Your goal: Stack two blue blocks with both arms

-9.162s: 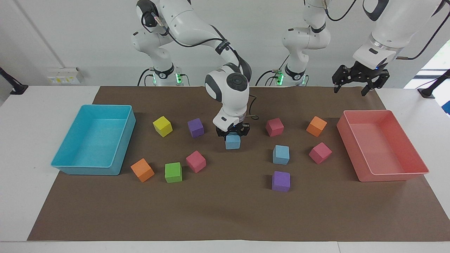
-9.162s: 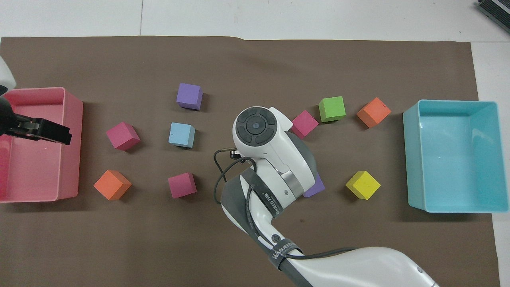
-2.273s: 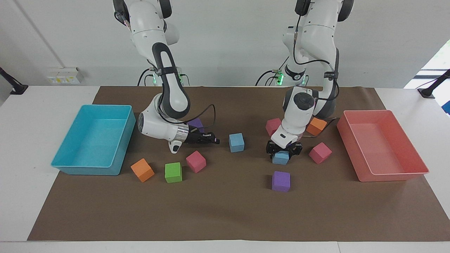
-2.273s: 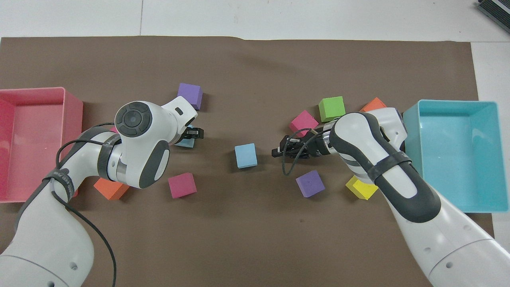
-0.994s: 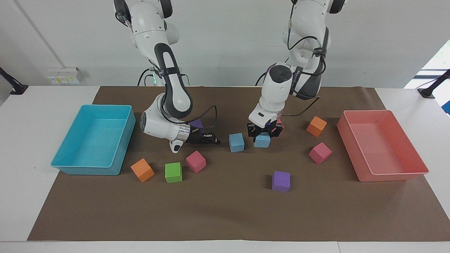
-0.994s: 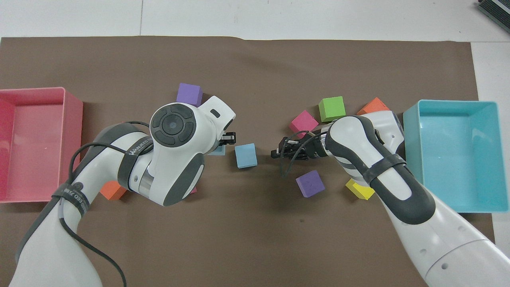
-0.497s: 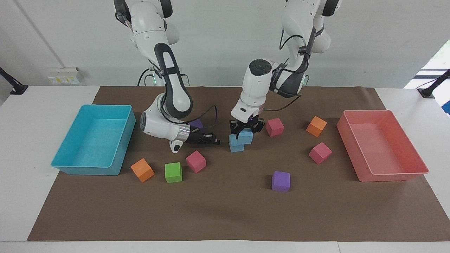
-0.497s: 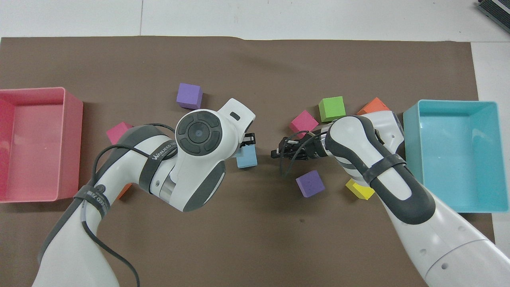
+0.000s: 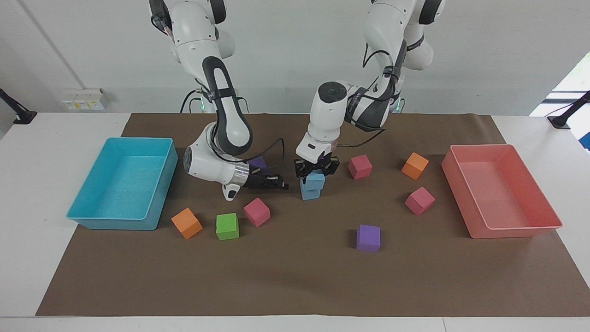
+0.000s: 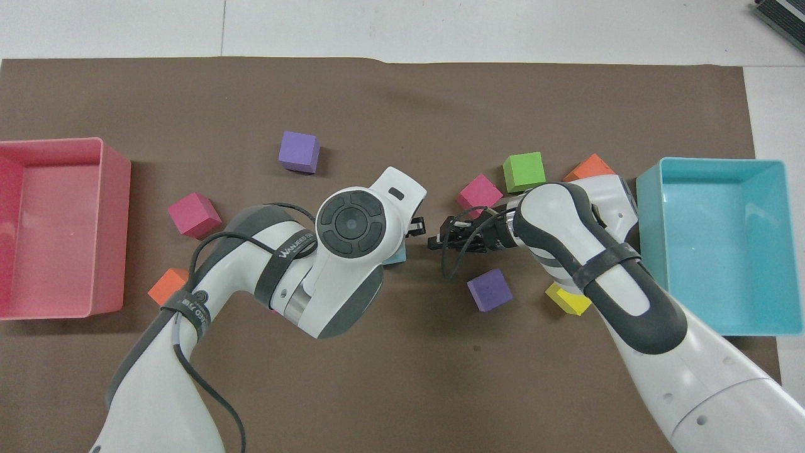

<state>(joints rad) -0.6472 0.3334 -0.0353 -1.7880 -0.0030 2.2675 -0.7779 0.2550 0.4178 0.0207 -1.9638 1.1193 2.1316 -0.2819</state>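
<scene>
Mid-tabletop (image 9: 295,276), the left hand (image 9: 316,170) grips the upper blue block (image 9: 315,179), just above the lower blue block (image 9: 310,192). The right hand (image 9: 272,183) waits beside them; it is shut.

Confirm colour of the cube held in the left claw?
Light blue cube, just above a matching one; clearest in the facing view.

1. Both blocks being stacked, upper (image 9: 316,178) and lower (image 9: 311,192), are light blue.
2. The worktop (image 9: 27,152) is white, its paper cover (image 9: 295,276) plain brown.
3. One tray (image 9: 123,184) is cyan, the other tray (image 9: 502,191) salmon pink.
4. Loose cubes: two purple (image 9: 368,238) (image 10: 299,151), two orange (image 9: 186,223) (image 9: 414,165), three magenta (image 9: 256,212) (image 9: 360,166) (image 9: 419,200), one green (image 9: 227,226), one yellow (image 10: 569,301).
5. The arms (image 9: 221,106) (image 9: 368,101) are white with dark grey bands and black fingers (image 9: 276,184) (image 9: 333,165).
</scene>
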